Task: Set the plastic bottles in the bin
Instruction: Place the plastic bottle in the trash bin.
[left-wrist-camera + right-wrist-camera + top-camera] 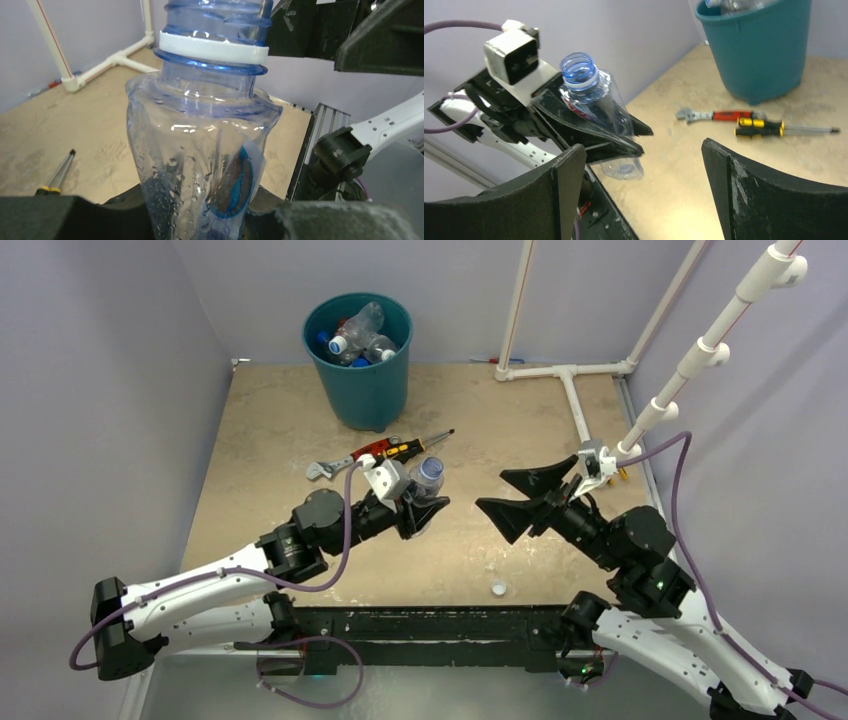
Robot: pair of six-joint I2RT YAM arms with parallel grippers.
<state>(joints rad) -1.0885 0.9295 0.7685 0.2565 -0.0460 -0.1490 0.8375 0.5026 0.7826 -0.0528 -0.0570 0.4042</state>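
Observation:
My left gripper [428, 506] is shut on a clear, uncapped plastic bottle [429, 478] with a blue neck and white ring, held upright above the table's middle. The bottle fills the left wrist view [200, 150] and shows in the right wrist view [596, 100], squeezed between the left jaws. My right gripper [512, 495] is open and empty, to the right of the bottle and apart from it. The teal bin [362, 380] stands at the back, with several bottles [360, 338] inside. It also shows in the right wrist view [754, 47].
A red-handled wrench [340, 463] and a yellow-black screwdriver [415, 446] lie in front of the bin. A white bottle cap [498, 589] lies near the front edge. A white pipe frame [570, 375] stands at the back right.

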